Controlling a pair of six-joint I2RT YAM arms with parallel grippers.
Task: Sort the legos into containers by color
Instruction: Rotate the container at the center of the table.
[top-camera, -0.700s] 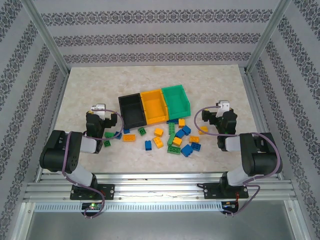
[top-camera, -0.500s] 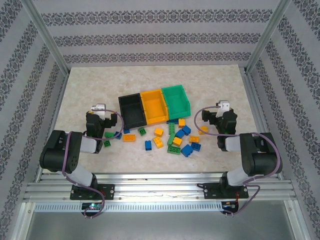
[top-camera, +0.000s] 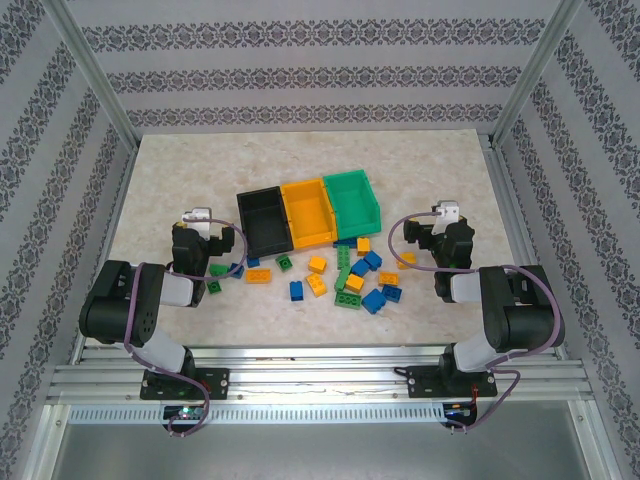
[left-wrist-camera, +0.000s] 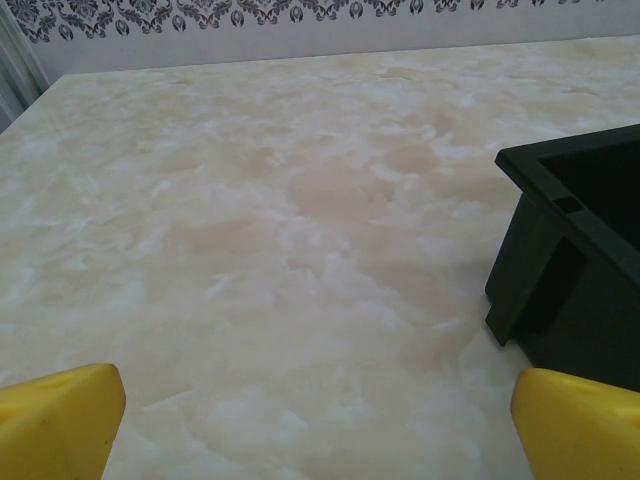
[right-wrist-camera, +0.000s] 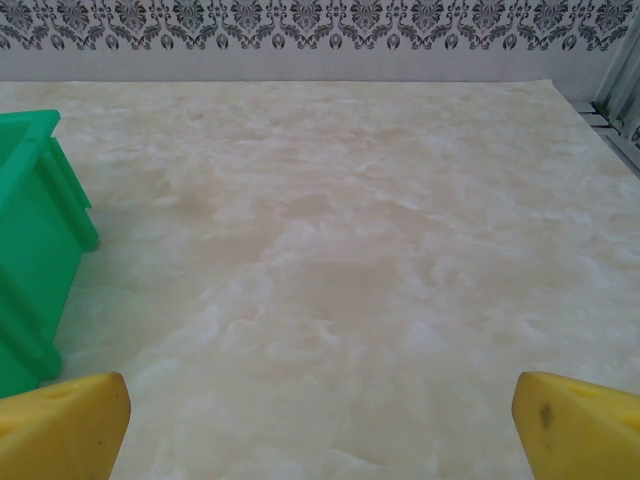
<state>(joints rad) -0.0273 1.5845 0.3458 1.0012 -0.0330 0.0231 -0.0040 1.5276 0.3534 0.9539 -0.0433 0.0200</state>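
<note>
Yellow-tipped, the left gripper (left-wrist-camera: 320, 428) and right gripper (right-wrist-camera: 320, 428) both gape wide and hold nothing, low over the marbled desk (top-camera: 170, 170). Between them lie scattered legos (top-camera: 318, 264); just beyond stand the containers (top-camera: 312, 236), black, orange, green.

- Black bin (left-wrist-camera: 580, 260): cut off by the right edge of the left wrist view.
- Green bin (right-wrist-camera: 30, 230): cut off by the left edge of the right wrist view.
- Left gripper (left-wrist-camera: 320, 435), right gripper (right-wrist-camera: 320, 435): fingertips (left-wrist-camera: 60, 420) (right-wrist-camera: 60, 425) cropped at the bottom corners.
- Legos (top-camera: 345, 275): studs too small to count from above; those nearest the left gripper are partly covered by it.
</note>
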